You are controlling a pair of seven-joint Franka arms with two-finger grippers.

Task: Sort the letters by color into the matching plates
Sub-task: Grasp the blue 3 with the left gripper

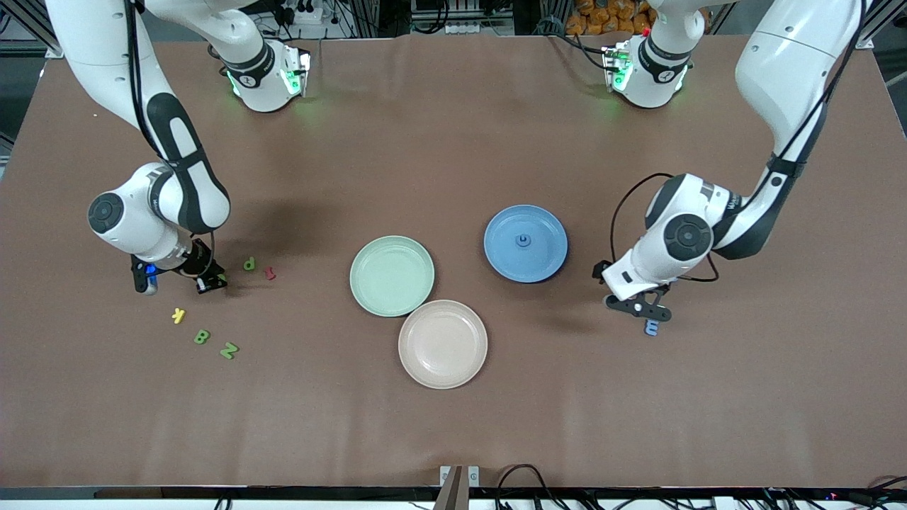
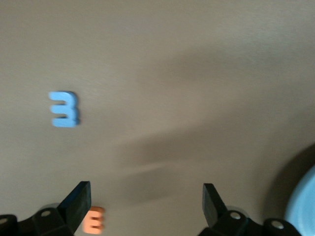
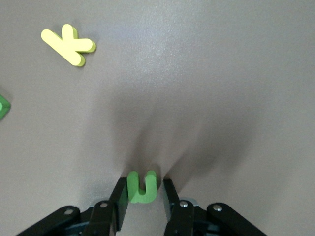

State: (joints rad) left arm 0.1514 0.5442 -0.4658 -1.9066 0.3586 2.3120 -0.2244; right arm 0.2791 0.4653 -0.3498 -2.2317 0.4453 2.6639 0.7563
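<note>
A green letter U lies on the table between the fingers of my right gripper. The jaws stand narrowly open around it: one finger touches it and a thin gap shows at the other. In the front view this gripper is low at the right arm's end. Green letters d, B and Z lie nearby. My left gripper hangs open beside a blue letter E. The blue plate holds one blue letter. The green plate has nothing in it.
A beige-pink plate touches the green plate on the side nearer the front camera. A yellow K and a red letter lie among the green ones. An orange letter sits by one left finger.
</note>
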